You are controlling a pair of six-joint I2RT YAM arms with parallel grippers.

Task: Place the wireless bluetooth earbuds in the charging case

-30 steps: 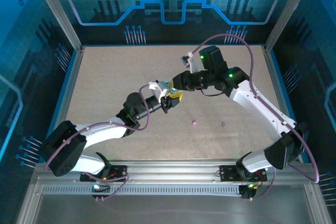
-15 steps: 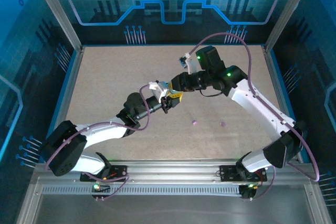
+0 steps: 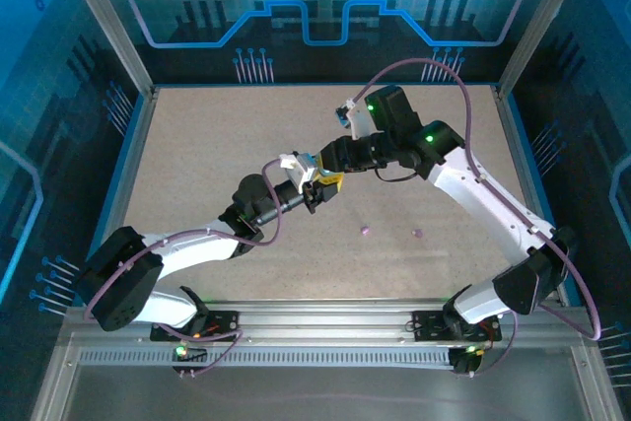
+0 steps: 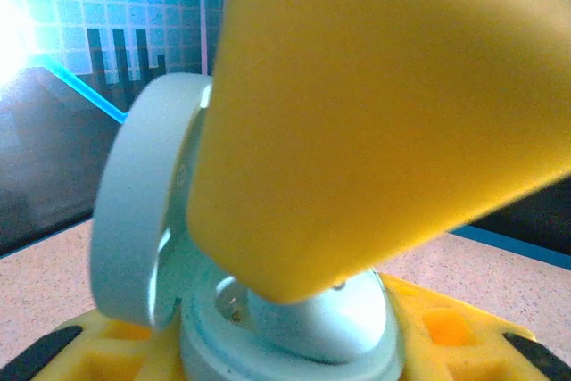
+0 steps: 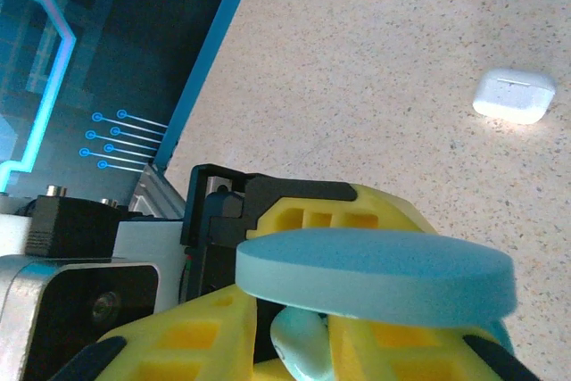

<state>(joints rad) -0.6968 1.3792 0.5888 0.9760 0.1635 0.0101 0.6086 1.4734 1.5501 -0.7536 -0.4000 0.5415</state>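
Left gripper (image 3: 322, 188), centre of the top view, is clamped on an open teal case (image 4: 134, 220). The lid stands up at the left of the left wrist view. One teal bud (image 4: 321, 318) sits in the case base, lower centre. Right gripper (image 3: 333, 171) has its tips at the case, with a yellow finger (image 4: 384, 113) over the bud. Its fingers flank the bud in the right wrist view; cannot tell if they grip it or stand apart. Purple bud (image 3: 365, 230) and second purple bud (image 3: 417, 233) lie loose on the table (image 3: 217, 145), right of centre and apart. White case (image 5: 515, 95) lies closed on the table, upper right of the right wrist view.
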